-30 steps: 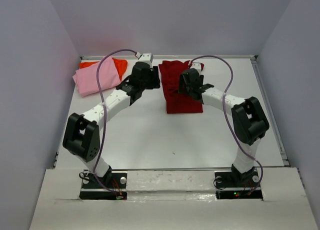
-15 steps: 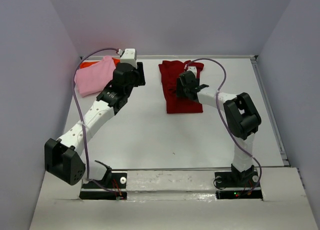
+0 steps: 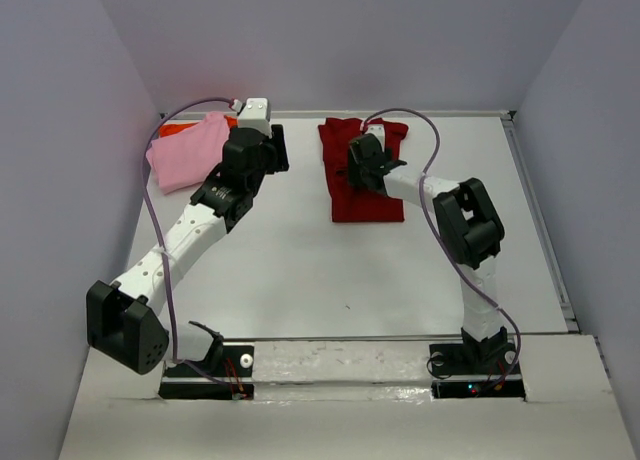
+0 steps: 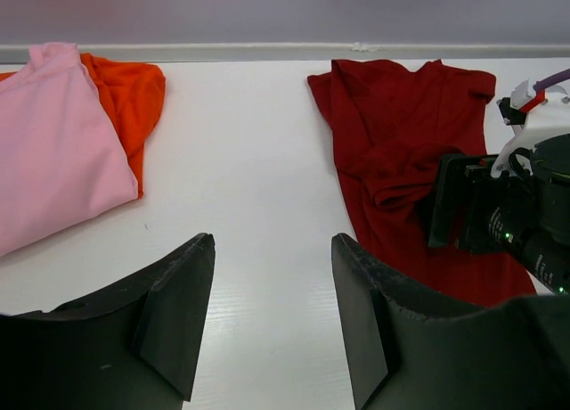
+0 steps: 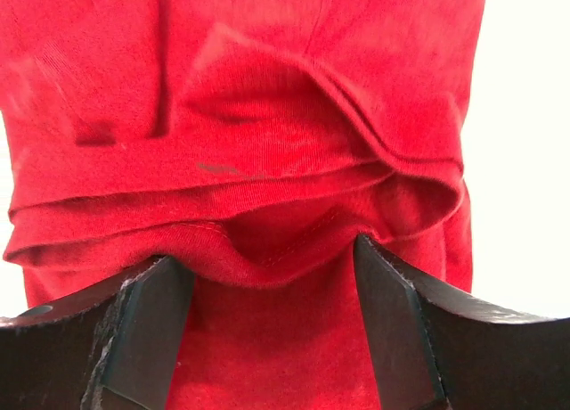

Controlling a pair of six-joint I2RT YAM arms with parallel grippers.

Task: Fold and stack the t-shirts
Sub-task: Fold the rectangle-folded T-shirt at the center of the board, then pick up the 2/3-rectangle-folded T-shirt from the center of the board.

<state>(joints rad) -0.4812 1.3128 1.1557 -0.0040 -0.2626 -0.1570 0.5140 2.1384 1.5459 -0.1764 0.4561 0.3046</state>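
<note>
The dark crimson t-shirt point(image 3: 368, 192) point(image 4: 392, 125) lies partly folded at the back centre-right of the table. My right gripper point(image 3: 357, 172) point(image 5: 265, 254) is low over it and open. A bunched fold of crimson cloth point(image 5: 267, 241) bulges between its fingers, and the jaws are not closed on it. The pink t-shirt point(image 3: 188, 152) point(image 4: 53, 151) lies folded at the back left, on top of the orange-red t-shirt point(image 3: 178, 129) point(image 4: 129, 94). My left gripper point(image 3: 274, 148) point(image 4: 272, 241) hangs open and empty over bare table between the pink and crimson shirts.
The white table point(image 3: 300, 270) is boxed in by lilac walls on three sides, with a raised rail point(image 3: 330, 113) along the back. The left arm's elbow point(image 3: 125, 325) sticks out at the near left. Purple cables loop over both arms.
The left arm has swung left, away from the crimson shirt toward the pink one, and its elbow has dropped to the near left. The right gripper has edged left and farther back over the crimson shirt.
</note>
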